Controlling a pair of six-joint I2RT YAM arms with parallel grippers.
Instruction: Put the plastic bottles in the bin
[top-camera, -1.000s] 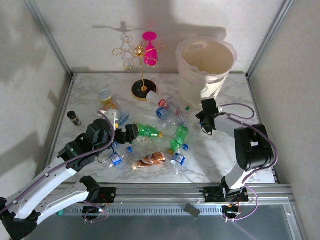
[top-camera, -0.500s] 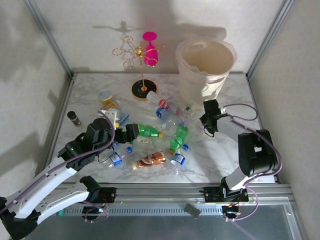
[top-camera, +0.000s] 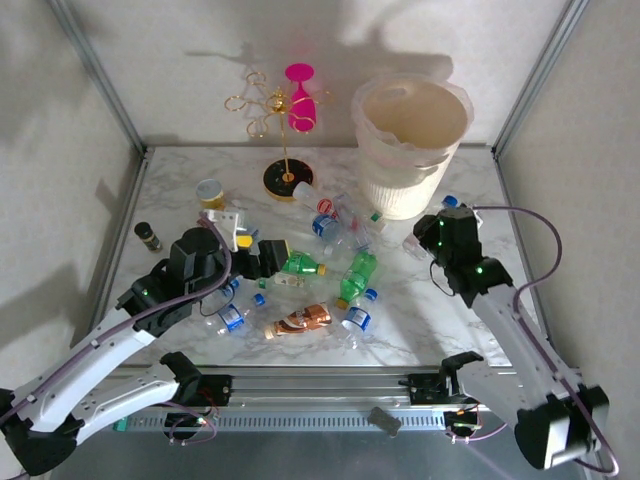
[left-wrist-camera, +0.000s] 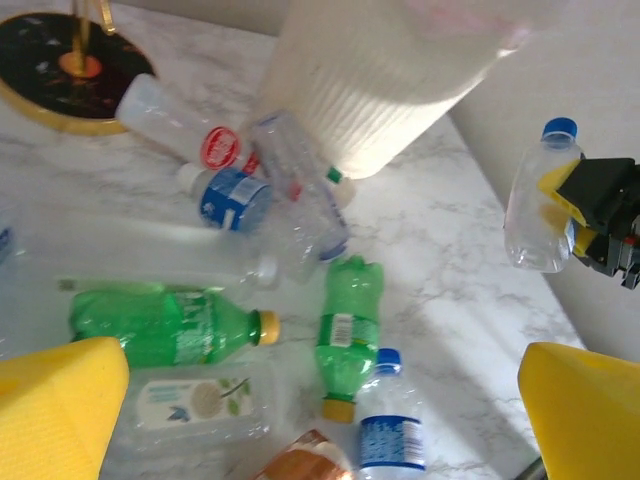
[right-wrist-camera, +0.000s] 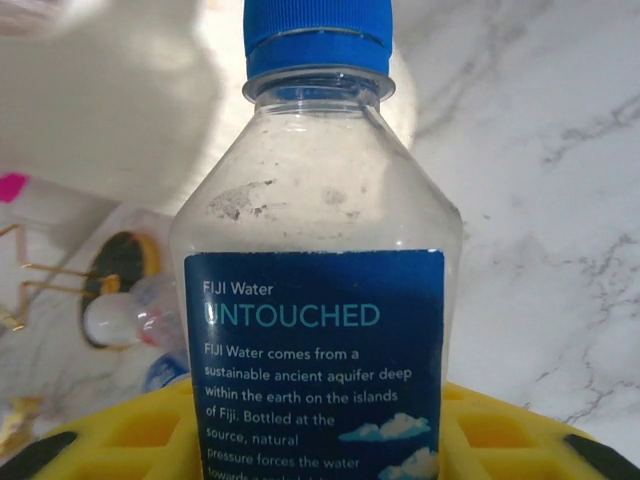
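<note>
Your right claw pinches the clear plastic bottle with blue cap and blue label at the frame's right. It sits just below the tall cream-white translucent bin, near the right edge of the marble counter. Your left claw is spread wide at the cluttered centre, with a green plastic bottle just right of it. Bare counter lies lower right.

Bin: cream, translucent, upright, far right. Plastic bottles: green, clear blue-labelled, one copper-brown, lying scattered left of bin. Blue-capped Fiji bottle: upright, in the air near bin.
</note>
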